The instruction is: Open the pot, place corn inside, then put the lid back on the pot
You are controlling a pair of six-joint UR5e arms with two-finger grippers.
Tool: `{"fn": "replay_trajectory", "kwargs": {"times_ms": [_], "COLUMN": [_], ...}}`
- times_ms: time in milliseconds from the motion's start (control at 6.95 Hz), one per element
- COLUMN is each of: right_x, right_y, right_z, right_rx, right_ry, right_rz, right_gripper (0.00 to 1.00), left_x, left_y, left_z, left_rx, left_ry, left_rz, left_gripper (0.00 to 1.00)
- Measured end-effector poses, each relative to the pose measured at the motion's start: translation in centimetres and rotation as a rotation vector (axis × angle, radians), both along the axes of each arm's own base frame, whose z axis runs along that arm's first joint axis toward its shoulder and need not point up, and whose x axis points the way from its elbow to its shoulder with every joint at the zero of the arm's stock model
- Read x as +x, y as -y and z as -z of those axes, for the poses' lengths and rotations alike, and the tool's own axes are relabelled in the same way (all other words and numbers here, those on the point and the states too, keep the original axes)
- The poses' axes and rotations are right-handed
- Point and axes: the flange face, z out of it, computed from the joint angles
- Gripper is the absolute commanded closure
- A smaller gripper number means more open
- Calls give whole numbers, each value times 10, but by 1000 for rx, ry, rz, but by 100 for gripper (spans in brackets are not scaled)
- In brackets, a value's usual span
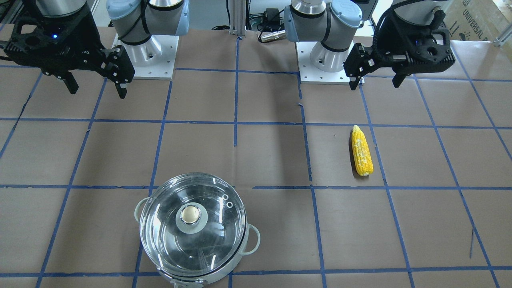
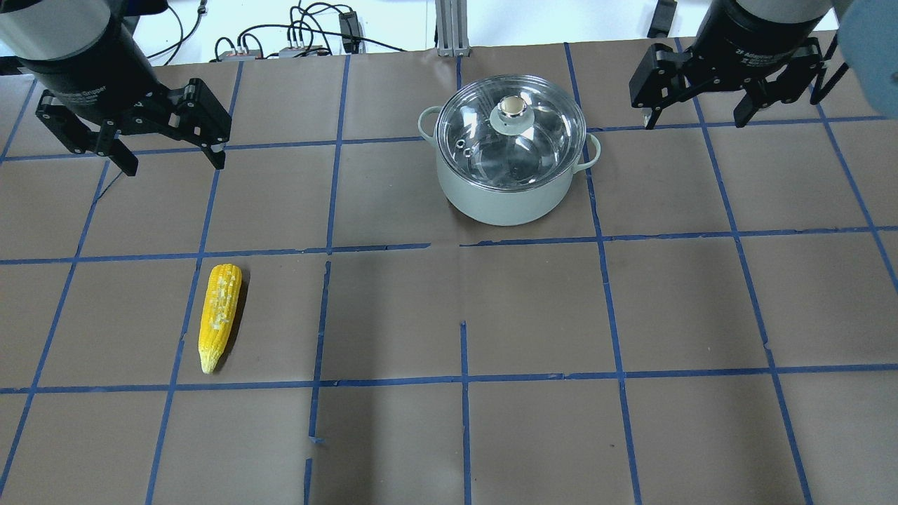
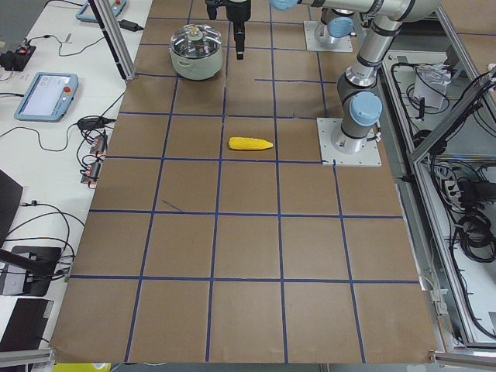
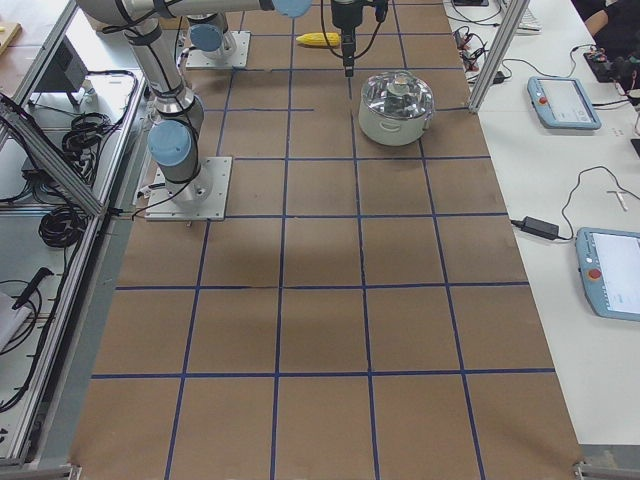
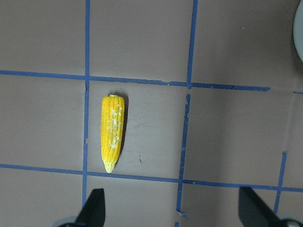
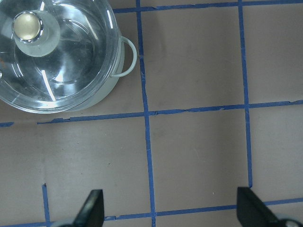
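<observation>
Steel pot [image 2: 506,202], glass lid [image 2: 537,140], corn [image 2: 219,315]: one each.

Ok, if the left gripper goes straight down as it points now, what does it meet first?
Probably bare table: the left gripper points down, open, and the corn lies off to one side of its line, not between the fingers. Depth is hard to judge.
</observation>
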Motion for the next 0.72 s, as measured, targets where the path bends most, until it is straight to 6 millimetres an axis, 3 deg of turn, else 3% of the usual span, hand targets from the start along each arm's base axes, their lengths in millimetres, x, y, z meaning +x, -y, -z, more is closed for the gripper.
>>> {"fn": "replay_trajectory", "kwargs": {"times_ms": [720], "right_x": [0], "right_y": [0], "right_z": [-1], "right_rx": [-1], "right_ry": [0], "right_rz": [-1], "right_gripper": [0], "left_x": [-1], "left_y": [-1], "left_z": [-1], "left_rx": [-8], "left_ry": [-7], "left_rz": [-16], "left_gripper": [1]}}
